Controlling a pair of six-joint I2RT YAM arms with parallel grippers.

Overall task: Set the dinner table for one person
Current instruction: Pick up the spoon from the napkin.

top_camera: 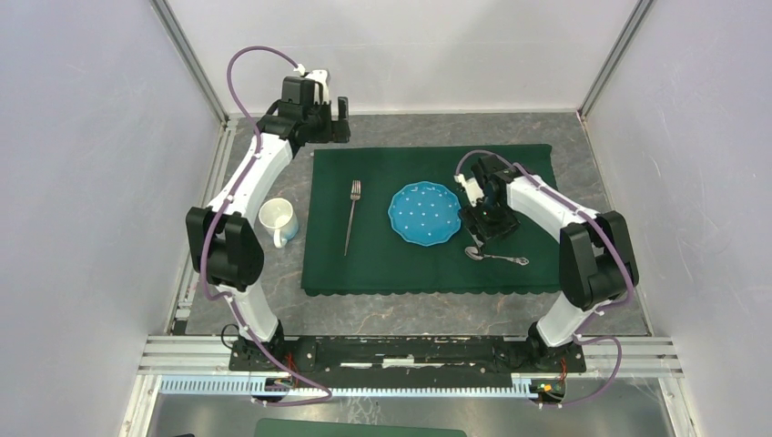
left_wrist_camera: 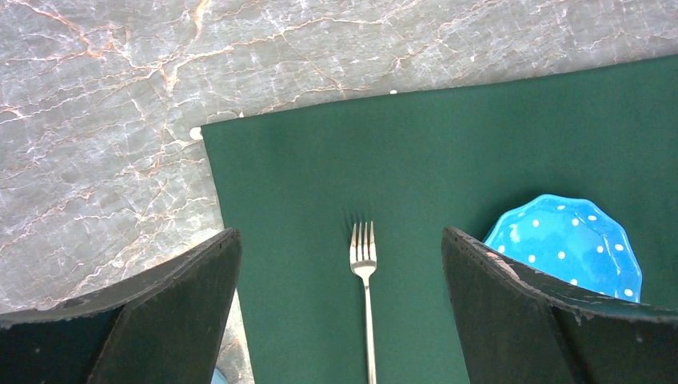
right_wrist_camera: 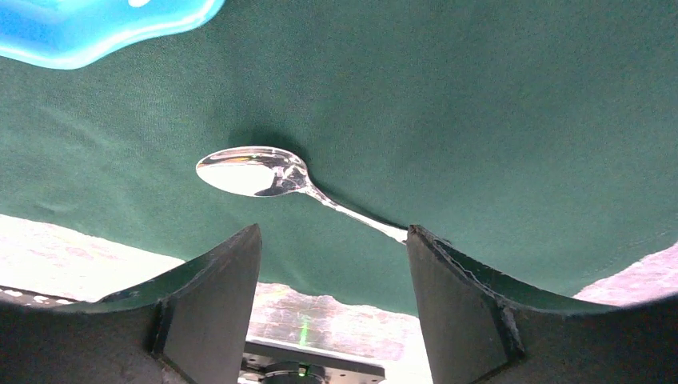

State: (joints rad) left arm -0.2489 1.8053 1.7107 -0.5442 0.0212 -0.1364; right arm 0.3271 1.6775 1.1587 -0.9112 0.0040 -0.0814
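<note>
Right of the plate (top_camera: 425, 213), right jaws hang apart by the crosswise spoon (top_camera: 496, 258), likely to straighten it. Left jaws gape empty, upper left.

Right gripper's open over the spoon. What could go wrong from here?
1. The spoon lies flat and askew on the green cloth; the right gripper may pinch fabric with the thin handle and bunch it, shifting the plate.
2. The mug stands close beside the left arm; a swing could knock it.
</note>
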